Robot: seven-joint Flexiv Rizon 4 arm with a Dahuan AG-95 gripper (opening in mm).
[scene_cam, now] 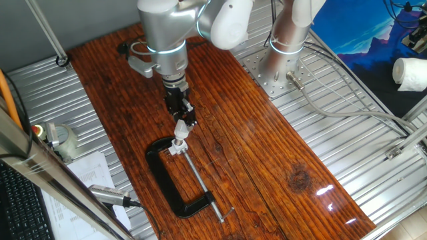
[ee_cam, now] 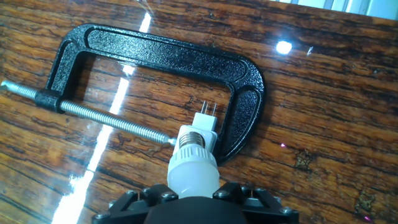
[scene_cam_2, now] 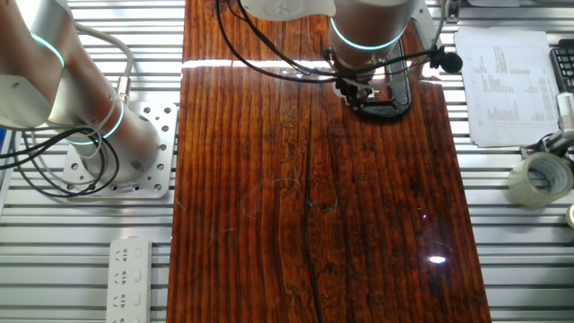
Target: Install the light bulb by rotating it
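In the hand view the light bulb point(ee_cam: 193, 169) stands out from between my fingertips, pale head towards the camera. Its silvery screw base point(ee_cam: 191, 140) sits at the mouth of the small white socket block point(ee_cam: 206, 126), which has two pins on its far side. The black C-clamp point(ee_cam: 163, 56) lies flat and pins the block between its screw tip and its jaw. My gripper point(ee_cam: 193, 191) is shut on the bulb's head. In one fixed view the gripper point(scene_cam: 183, 120) hangs straight above the bulb point(scene_cam: 180, 129) and the clamp point(scene_cam: 172, 185). In the other fixed view the arm hides the bulb.
The work lies on a dark wooden board point(scene_cam: 267, 153) over a slatted metal table. The robot's base point(scene_cam: 283, 63) stands at the board's edge. Off the board are a tape roll point(scene_cam_2: 540, 179), printed papers point(scene_cam_2: 507, 85), a power strip point(scene_cam_2: 131, 269) and a white paper roll point(scene_cam: 410, 73).
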